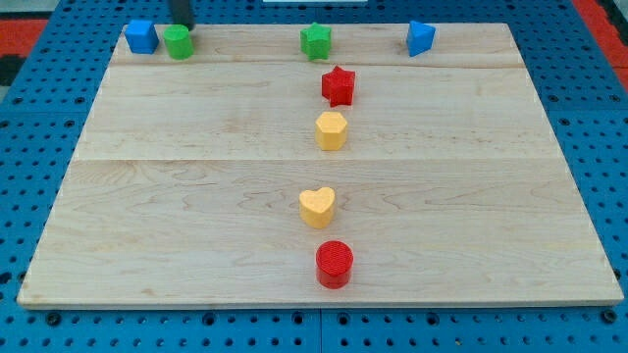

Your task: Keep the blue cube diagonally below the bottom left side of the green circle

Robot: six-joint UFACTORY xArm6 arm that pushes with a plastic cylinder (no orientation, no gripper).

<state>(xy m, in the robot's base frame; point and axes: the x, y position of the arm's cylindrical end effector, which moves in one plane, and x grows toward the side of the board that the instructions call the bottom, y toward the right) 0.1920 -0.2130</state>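
Nearest the camera: red round block (335, 263) at the counter's (196, 226) bottom edge, near centre. Far row, from the view's left: blue cube (140, 36) at the top-left corner, green round block (178, 42) just off its right side, my tip (183, 26) just behind that green block. No gripper fitted, so no state to report. Onward: yellow heart (317, 207), green star-like block (315, 41), yellow hexagon block (332, 129), red star (338, 85), blue block (420, 38) of unclear shape.

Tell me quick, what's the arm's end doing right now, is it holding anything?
My tip: a bare rod with no gripper, holding nothing; it sits at the view's top left, right at the green circle, beside the blue cube.
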